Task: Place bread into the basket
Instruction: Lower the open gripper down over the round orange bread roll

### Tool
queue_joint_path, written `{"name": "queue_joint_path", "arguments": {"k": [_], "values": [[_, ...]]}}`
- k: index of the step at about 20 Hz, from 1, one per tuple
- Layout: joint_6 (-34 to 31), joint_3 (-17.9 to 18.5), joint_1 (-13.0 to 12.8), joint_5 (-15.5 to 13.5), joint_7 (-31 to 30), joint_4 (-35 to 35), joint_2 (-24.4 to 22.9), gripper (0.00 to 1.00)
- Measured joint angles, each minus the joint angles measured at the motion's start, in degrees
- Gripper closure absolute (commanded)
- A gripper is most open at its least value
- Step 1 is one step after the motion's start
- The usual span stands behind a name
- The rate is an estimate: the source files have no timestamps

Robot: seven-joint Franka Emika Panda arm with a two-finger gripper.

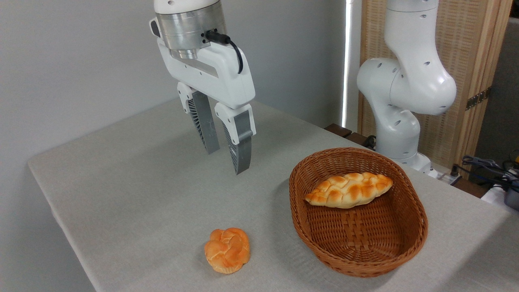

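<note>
From my remote station I see the gripper point(227, 156) hanging above the table point(134, 190), fingers pointing down with a slight tilt, tips clear of the cloth. The two ribbed grey fingers point(240, 148) stand apart with a plain gap between them, and nothing is held in that gap: the pincer is released and empty.

The bread point(227, 250), a small round knotted bun with an orange-golden crust and paler base, lies on the table near the front edge. It sits below the gripper in the picture, roughly in line with the fingers but well apart from them, with bare cloth between. No part of the gripper touches it.

The basket point(409, 243), oval brown wicker, stands to the right of the bun, near it but not touching. The bun is outside the basket. Inside the basket lies a longer braided loaf point(349, 190) with a paler crust, resting against the far inner wall.

The arm's white base column point(405, 93) rises behind the basket at the table's far side. A black cable point(231, 44) loops from the metal wrist flange.

I can read no brand, label or writing on the gripper, arm, basket or cloth.
</note>
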Motion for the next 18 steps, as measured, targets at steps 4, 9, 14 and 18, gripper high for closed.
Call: {"name": "queue_joint_path", "arguments": {"k": [4,9,14,18], "values": [[1.4,0.4,0.4,0.0,0.0,-0.6,0.0,0.00],[5.1,0.4,0.6,0.0,0.0,-4.3,-1.2,0.00],[14.7,0.5,1.1,0.0,0.0,-17.4,-6.3,0.00],[25.2,0.6,1.2,0.0,0.0,-26.2,-6.9,0.00]]}}
